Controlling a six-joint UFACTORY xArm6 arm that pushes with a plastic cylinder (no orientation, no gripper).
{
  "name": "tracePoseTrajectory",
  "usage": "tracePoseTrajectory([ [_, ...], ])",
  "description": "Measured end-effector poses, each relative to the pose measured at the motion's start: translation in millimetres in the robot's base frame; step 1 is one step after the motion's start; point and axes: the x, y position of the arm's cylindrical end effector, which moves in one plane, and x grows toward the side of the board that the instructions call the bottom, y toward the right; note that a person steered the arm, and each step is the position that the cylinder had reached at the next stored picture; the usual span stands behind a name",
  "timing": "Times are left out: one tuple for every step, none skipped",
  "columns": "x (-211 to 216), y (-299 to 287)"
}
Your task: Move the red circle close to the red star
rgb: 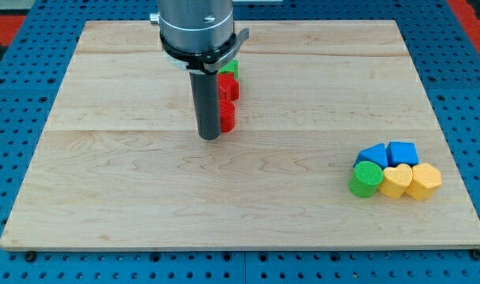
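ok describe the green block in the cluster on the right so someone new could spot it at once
Start at the wooden board and look toward its lower right corner, where five blocks huddle together. The green cylinder sits at the cluster's left end, touching the yellow heart and just below the blue blocks. It is the only green, round piece there.

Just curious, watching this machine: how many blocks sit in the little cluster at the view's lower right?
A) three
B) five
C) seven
B: the cluster holds a green cylinder, a yellow heart, a yellow hexagon and two blue blocks behind them.
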Motion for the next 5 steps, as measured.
tracePoseTrajectory([
  [-2.9, -6.0],
  [-2.9, -14.5],
  [1.6, -11.6],
  [0.6, -6.7],
  [0.5, 5.6],
])
